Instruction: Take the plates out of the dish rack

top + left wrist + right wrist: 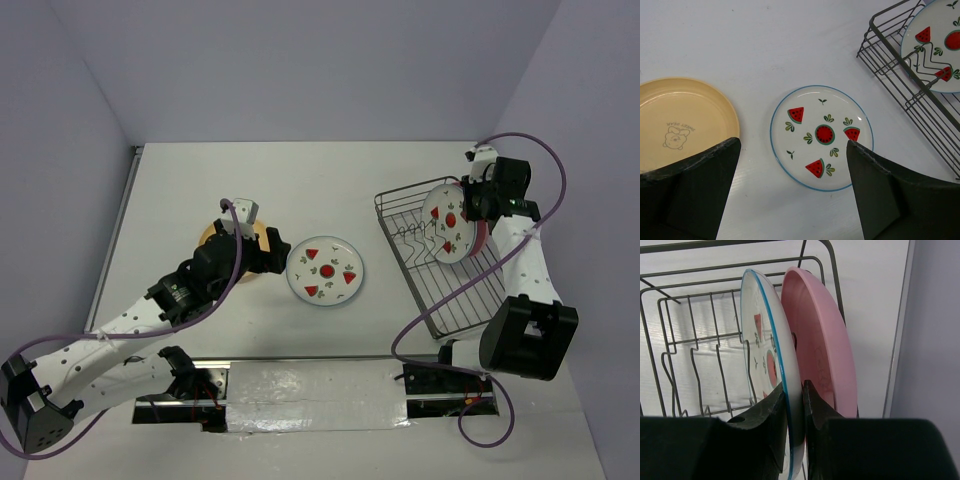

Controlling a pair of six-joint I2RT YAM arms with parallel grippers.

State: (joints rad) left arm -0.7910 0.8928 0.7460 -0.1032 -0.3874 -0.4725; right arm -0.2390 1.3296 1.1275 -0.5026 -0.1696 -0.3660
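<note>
**Desk:** What is on your left side?

**Me:** A yellow plate (pixel 680 115) lies flat on the white table (pixel 200 180), with a small bear drawing (pixel 676 136) printed in its well. My left gripper (pixel 792 145) hangs above the table. Its jaws are spread wide and nothing is between them. In my wrist view one finger overlaps the near edge of the yellow plate.

**Desk:** And the middle?

**Me:** I see the flat watermelon plate (pixel 325 272) there, white with a blue rim and red slices. It lies face up on the table, just right of the yellow plate and not touching it. It is clear of the rack.

**Desk:** Where is the rack?

**Me:** The dish rack (pixel 408 272) is dark wire and sits on the right of the table, turned a little askew. Two plates stand on edge at its far end. The upright watermelon plate (pixel 760 340) leans with its painted face toward the left. The pink plate (pixel 820 340) stands just behind it on the right, very close.

**Desk:** And your right hand?

**Me:** My right gripper (pixel 794 390) is narrow and pinched on the rim of the upright watermelon plate. One finger presses the painted face, and the other sits in the gap before the pink plate. I cannot tell whether that plate's lower edge rests between the tines.
</note>
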